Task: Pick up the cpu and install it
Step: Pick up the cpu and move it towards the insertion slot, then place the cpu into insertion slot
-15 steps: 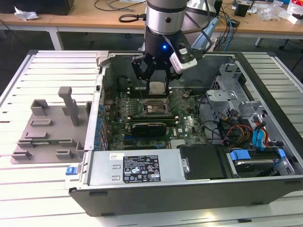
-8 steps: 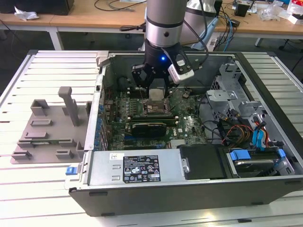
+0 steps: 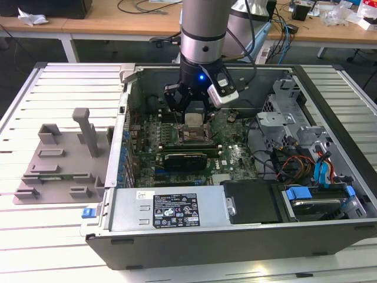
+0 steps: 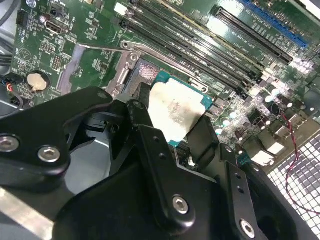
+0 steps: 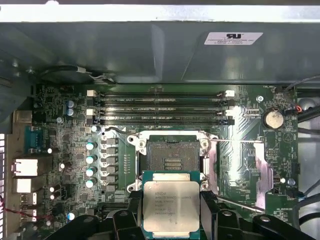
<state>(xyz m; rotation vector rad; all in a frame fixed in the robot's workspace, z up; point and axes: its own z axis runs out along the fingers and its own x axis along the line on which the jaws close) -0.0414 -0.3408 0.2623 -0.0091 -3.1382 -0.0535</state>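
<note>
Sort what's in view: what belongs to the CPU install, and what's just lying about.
Job in hand:
the cpu, clamped in the gripper
the open socket
the motherboard

Lying about:
grey fixture plate on the exterior view's left
power supply
drive bay
memory slots
coin battery

Place: electronics workshop or lab.
Signs: opened computer case point(image 3: 177, 239) on slatted table point(image 3: 59, 88); wooden benches point(image 3: 112, 22) with cables point(image 3: 138, 7) at twelve o'clock.
</note>
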